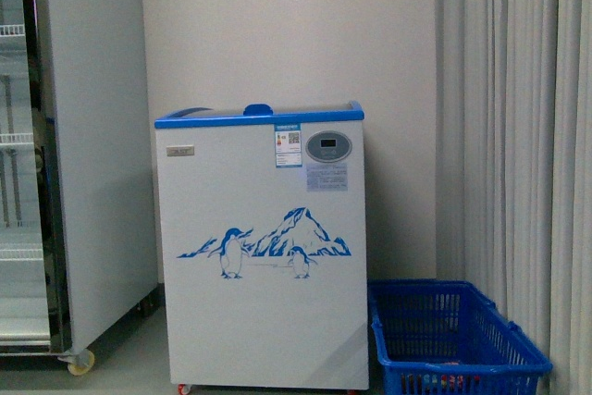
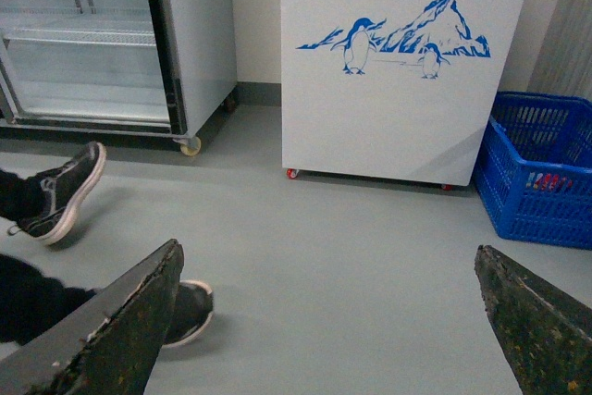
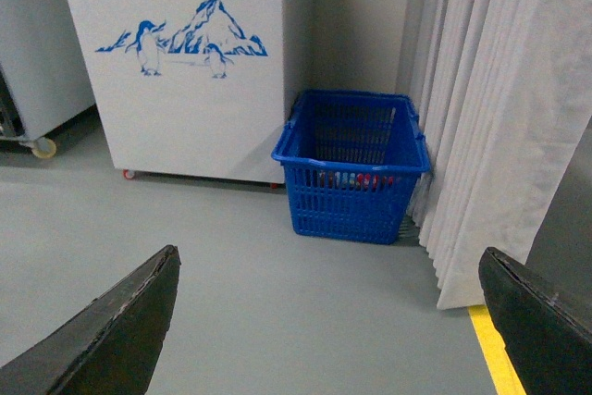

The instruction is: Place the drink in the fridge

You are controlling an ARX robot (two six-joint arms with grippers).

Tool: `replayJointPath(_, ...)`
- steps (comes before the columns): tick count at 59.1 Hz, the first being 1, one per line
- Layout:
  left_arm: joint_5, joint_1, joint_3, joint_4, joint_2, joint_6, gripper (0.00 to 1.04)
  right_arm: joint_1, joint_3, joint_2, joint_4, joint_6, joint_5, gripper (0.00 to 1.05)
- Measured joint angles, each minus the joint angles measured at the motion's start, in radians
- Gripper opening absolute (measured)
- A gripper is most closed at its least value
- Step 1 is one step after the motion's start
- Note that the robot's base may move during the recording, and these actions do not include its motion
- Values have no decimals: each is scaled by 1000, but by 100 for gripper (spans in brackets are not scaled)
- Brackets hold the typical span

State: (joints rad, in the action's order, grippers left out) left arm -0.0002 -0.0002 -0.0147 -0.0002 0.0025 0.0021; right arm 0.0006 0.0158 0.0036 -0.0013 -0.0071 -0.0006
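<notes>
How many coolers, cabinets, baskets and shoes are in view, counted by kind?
Chest cooler: 1
Upright cabinet: 1
Blue basket: 1
Shoes: 2
Total: 5

Basket (image 1: 467,378) right of fridge (image 1: 261,256)
</notes>
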Motion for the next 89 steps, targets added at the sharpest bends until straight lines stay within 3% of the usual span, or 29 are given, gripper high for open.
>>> replayJointPath(89,1,0,0,0,0,0,97,0,0,0,0,0,0,97)
